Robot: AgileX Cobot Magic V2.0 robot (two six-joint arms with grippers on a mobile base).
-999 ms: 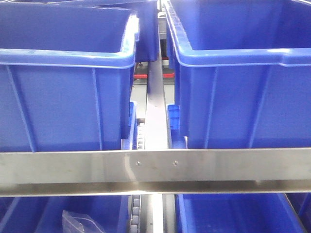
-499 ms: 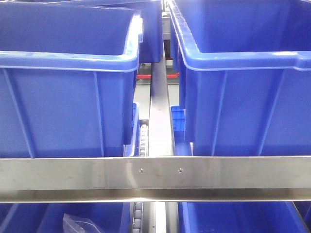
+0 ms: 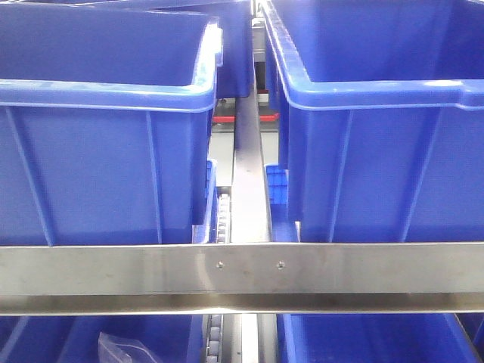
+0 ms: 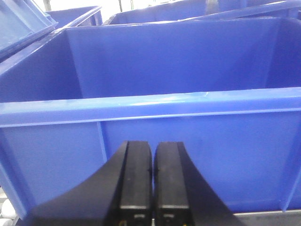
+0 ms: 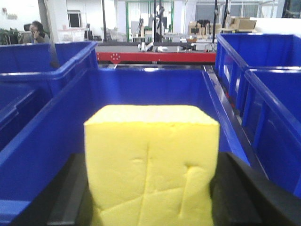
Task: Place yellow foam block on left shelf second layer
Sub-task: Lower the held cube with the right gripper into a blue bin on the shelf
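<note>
The yellow foam block (image 5: pixel 151 165) fills the lower centre of the right wrist view, clamped between the dark jaws of the right gripper (image 5: pixel 151 197), which show at the lower left and lower right edges of the frame; it hangs over an open blue bin (image 5: pixel 141 84) with nothing visible inside. The left gripper (image 4: pixel 153 181), at the bottom centre of the left wrist view, has its two black fingers pressed together on nothing, facing the front wall of another blue bin (image 4: pixel 150 141). The main risk, as I judge it, is a wrong drop — the block sits above a bin seen by the right wrist, and from these views I cannot tell which shelf or layer that bin belongs to. A squeezed foam cube may also spring or cling on release and tip onto a rim. Counts: one yellow block, two grippers, two large bins across the upper front view, one steel crossbar (image 3: pixel 242 276) below them, and one clear plastic bag (image 3: pixel 125 349) at lower left.
</note>
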